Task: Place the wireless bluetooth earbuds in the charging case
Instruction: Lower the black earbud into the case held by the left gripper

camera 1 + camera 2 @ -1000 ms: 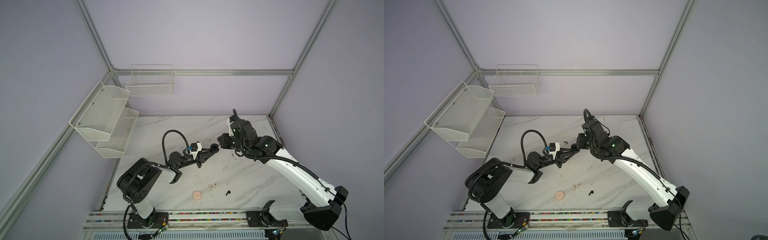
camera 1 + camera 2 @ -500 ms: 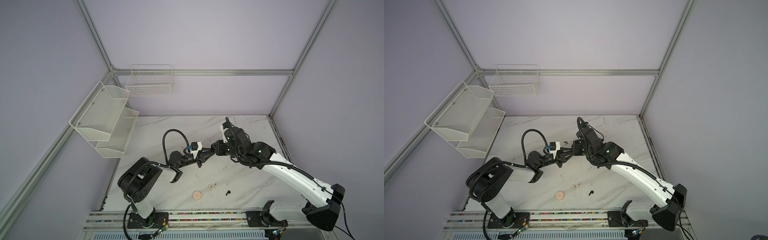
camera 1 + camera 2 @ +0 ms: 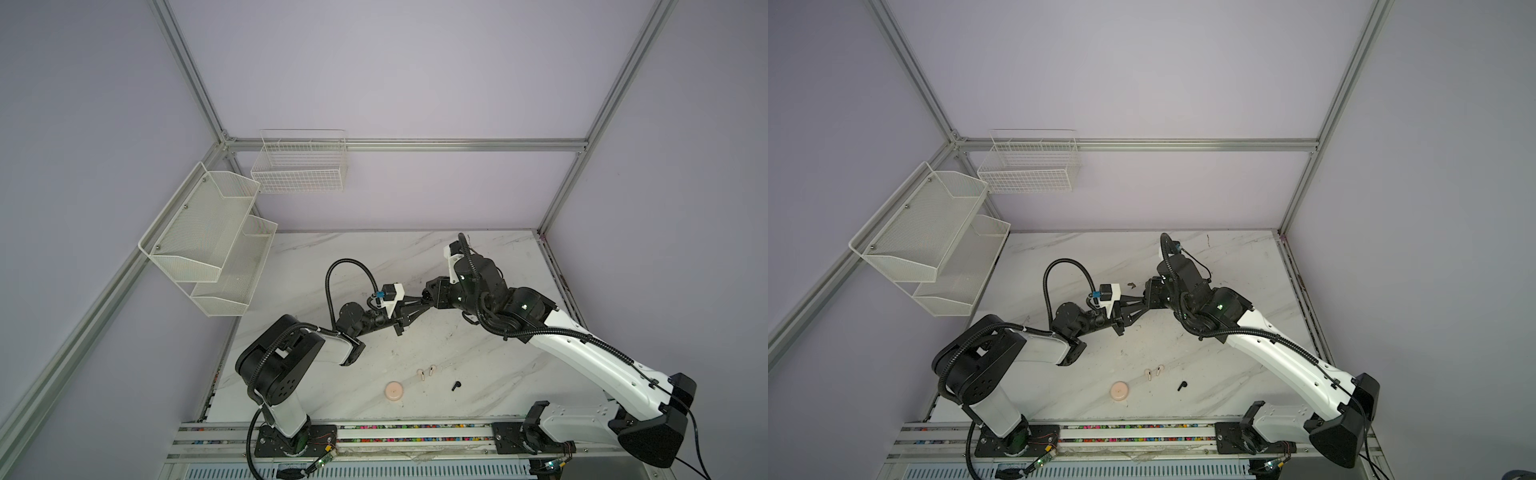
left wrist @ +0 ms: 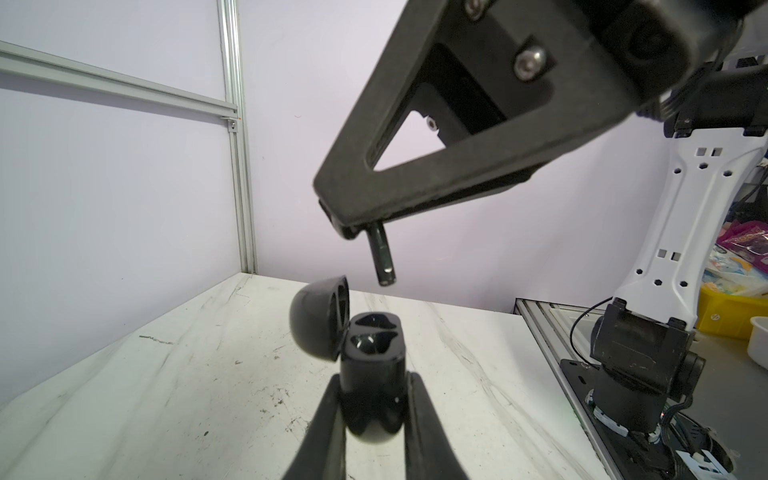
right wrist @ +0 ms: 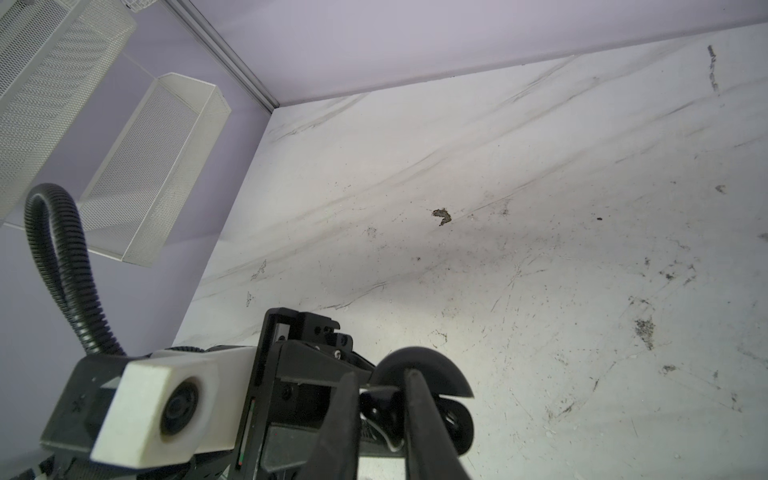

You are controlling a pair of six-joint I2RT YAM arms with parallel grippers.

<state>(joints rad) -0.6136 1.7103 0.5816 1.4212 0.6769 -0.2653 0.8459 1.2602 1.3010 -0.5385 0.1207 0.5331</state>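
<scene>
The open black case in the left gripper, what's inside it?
Two moulded sockets show inside the black case, both apparently empty; their dark bottoms are hidden in shadow. The black earbud hangs above it, pinched in the right gripper.

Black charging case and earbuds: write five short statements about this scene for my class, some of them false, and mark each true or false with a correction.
1. The left gripper clamps the black charging case, whose lid is open. True.
2. The right gripper holds a pale pink earbud. False: it holds a black earbud, stem pointing toward the case.
3. The held earbud already sits in the case. False: it hangs over the case, not touching it.
4. Two pale pink earbuds lie on the table near the closed pink case. True.
5. A second black earbud lies on the table. True.
</scene>
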